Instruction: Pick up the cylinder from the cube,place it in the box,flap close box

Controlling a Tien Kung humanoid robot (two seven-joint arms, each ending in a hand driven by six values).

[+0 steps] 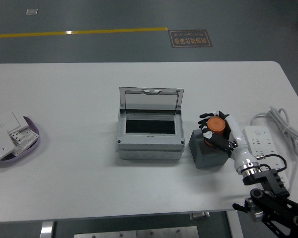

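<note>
An orange cylinder [216, 125] stands on top of a dark grey cube [207, 152] to the right of the box. My right hand [214, 128] comes in from the lower right and its fingers [207, 117] curl around the cylinder, which still sits on the cube. The grey box [149, 140] is in the middle of the table with its clear flap lid [151, 99] standing open at the back. Its dark inside shows nothing in it. My left hand is out of view.
A white power strip [259, 140] with a coiled cable [286, 126] lies at the right edge. A purple dish [34, 139] with white switch plates [8, 122] sits at the left edge. The floor beyond has a yellow line.
</note>
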